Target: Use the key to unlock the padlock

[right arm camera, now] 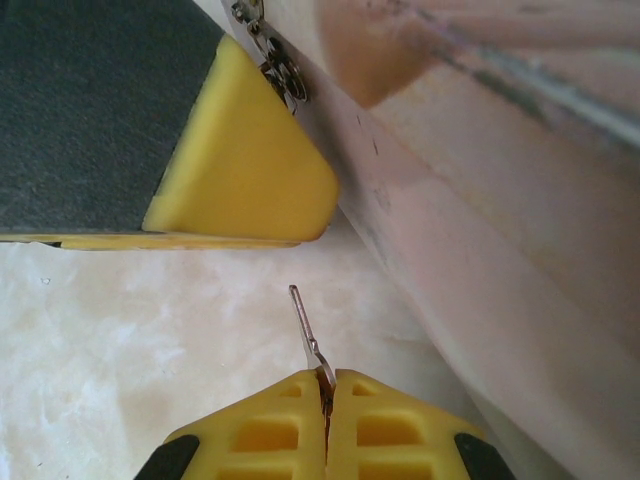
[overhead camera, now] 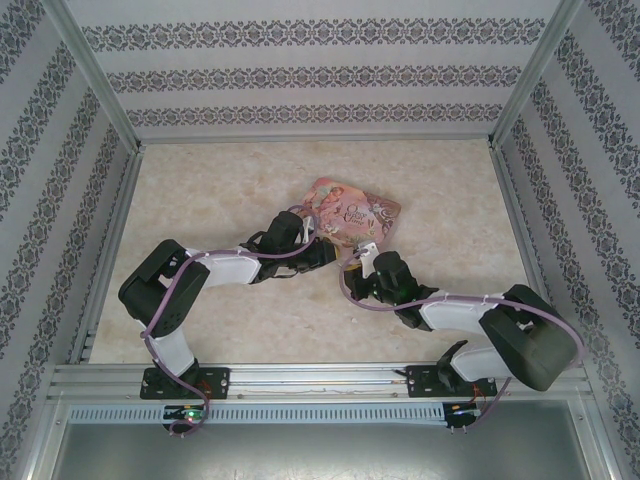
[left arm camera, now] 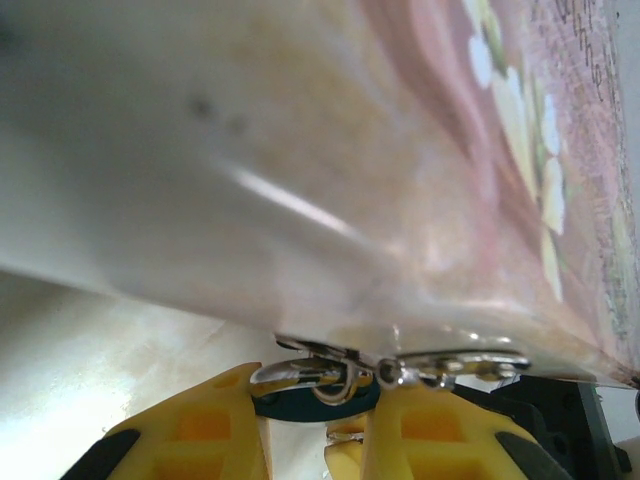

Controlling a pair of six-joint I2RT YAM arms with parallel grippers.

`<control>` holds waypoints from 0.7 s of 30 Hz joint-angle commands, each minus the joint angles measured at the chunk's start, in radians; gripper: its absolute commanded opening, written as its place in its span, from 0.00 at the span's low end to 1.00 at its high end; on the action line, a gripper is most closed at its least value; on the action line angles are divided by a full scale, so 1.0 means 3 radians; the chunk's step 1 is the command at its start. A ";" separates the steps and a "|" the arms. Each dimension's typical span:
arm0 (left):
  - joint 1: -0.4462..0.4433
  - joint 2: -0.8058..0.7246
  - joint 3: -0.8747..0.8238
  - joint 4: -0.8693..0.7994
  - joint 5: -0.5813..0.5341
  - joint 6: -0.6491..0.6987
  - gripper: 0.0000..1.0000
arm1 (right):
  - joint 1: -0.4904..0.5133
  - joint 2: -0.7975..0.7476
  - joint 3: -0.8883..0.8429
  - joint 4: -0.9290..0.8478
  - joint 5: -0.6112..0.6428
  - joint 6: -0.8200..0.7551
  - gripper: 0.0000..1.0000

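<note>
Shut right pincer [right arm camera: 326, 385] is clamped on the thin key [right arm camera: 303, 320]; light, slippery padlock [left arm camera: 290, 405] is gripped by its body in left pincer [left arm camera: 315, 395] beside tin [left arm camera: 400, 150].

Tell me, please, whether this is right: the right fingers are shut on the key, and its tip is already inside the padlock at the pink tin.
Not quite: the right fingers are shut on the key, but its tip stands free in the air, not inside the padlock at the pink tin. The right wrist view shows it.
</note>
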 commanded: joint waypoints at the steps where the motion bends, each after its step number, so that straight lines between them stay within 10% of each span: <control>1: 0.0017 -0.0058 0.0106 0.0078 0.0191 -0.0113 0.18 | 0.0032 0.0073 0.0042 0.0102 0.0046 0.0023 0.00; 21: 0.0024 -0.0061 0.0078 0.0138 0.0217 -0.0144 0.18 | 0.0009 0.0211 0.0149 0.0281 0.0149 0.0029 0.00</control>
